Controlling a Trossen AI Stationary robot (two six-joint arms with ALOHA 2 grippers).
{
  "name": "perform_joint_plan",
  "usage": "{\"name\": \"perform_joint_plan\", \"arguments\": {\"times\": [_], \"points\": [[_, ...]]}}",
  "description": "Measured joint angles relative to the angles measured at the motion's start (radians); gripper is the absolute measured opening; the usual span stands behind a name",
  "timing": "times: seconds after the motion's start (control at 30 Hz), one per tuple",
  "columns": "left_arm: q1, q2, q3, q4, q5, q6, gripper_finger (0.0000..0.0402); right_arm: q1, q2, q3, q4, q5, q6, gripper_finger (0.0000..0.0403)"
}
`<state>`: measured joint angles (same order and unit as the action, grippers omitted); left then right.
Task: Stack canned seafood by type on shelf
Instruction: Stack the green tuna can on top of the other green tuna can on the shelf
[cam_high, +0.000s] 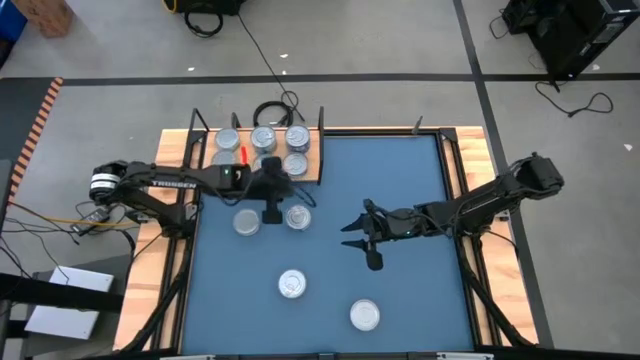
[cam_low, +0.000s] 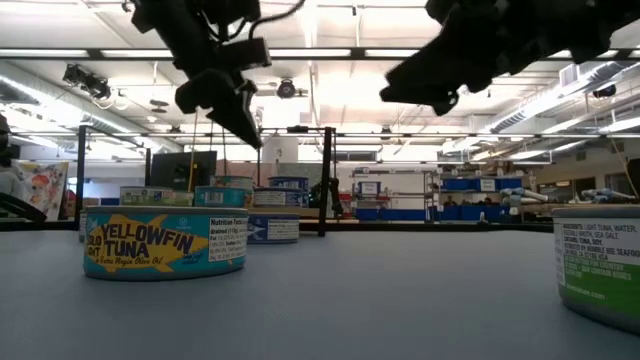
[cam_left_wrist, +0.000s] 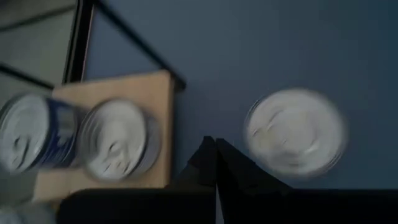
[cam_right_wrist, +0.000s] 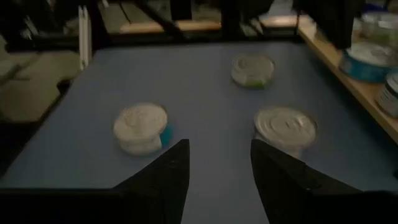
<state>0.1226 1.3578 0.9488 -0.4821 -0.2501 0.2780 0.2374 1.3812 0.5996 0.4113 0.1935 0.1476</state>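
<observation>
I see 6 tins (cam_high: 263, 139) on the shelf (cam_high: 311, 167), 4 loose; left end effector (cam_high: 271, 210) together and empty, right end effector (cam_high: 358, 240) apart.

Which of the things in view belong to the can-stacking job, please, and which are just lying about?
Job:
- four loose tins on the mat, e.g.
- stacked tins on the shelf
- left gripper, shut and empty
- right gripper, open

Lying about:
- black cable coil behind the shelf
- blue mat, only the work surface
</observation>
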Motion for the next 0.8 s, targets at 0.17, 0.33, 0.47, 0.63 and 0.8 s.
{"name": "perform_joint_plan", "arguments": {"times": [0.17, 0.33, 0.47, 0.63, 0.8], "points": [[-0.079, -0.023, -0.084, 0.210, 0.000, -0.050, 0.0001, -0.002, 0.119, 0.000, 0.151, -0.012, -0.055, 0.0164], [-0.162, -0.026, -0.134, 0.320, -0.007, -0.071, 0.0001, -0.003, 0.230, 0.025, 0.259, -0.010, -0.072, 0.0106], [-0.219, -0.025, -0.153, 0.336, -0.058, -0.089, 0.0001, -0.003, 0.276, 0.064, 0.262, -0.011, -0.078, 0.0031], [-0.300, -0.037, -0.156, 0.329, -0.116, -0.126, 0.0000, -0.003, 0.286, 0.084, 0.264, -0.011, -0.101, 0.0017], [-0.376, -0.037, -0.155, 0.326, -0.179, -0.141, 0.0000, -0.003, 0.286, 0.084, 0.268, -0.011, -0.102, 0.0009]]}}
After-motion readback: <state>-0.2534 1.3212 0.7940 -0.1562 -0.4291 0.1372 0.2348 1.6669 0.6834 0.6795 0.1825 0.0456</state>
